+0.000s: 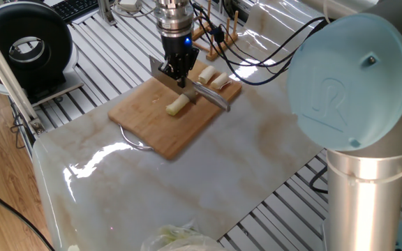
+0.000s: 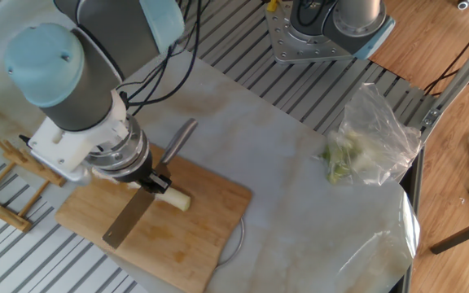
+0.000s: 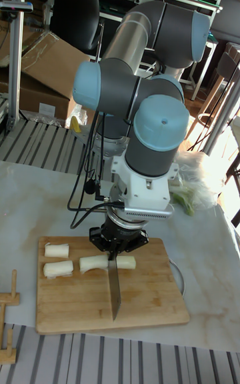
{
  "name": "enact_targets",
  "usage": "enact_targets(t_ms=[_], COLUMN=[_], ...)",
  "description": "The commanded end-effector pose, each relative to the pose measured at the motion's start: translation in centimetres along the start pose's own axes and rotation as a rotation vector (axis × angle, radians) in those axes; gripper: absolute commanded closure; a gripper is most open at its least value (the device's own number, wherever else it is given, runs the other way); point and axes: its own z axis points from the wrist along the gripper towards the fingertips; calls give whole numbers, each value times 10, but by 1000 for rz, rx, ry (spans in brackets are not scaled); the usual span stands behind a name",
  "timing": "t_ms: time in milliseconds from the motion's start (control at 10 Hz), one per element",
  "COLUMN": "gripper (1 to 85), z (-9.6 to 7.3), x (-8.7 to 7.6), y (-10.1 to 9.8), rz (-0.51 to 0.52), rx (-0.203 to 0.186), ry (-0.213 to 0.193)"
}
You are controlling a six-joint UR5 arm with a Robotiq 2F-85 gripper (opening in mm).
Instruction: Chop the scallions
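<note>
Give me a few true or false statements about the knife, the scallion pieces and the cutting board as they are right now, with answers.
1. The gripper holds a knife. True.
2. The scallion pieces lie on the marble sheet, off the cutting board. False: all lie on the board.
3. The stalk is uncut. False: the tall fixed view shows separate chunks.
4. A plastic bag of leafy greens lies apart from the board. True.
5. The knife blade points at the bag. False: it points away, toward the board's far edge.

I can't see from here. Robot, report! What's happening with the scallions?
Gripper shut on knife. Blade over scallion stalk on cutting board; two chunks cut. Nothing in the way.
</note>
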Motion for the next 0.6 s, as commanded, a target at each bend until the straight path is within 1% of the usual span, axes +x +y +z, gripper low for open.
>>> enact_targets(t_ms=[0, 100, 300, 500], gripper=[843, 843, 843, 843], z=[7, 9, 8, 9], x=[-12, -15, -29, -33], y=[2, 2, 0, 2], rz=[11, 10, 4, 5], rx=[-6, -3, 11, 11], ry=[-42, -57, -110, -130])
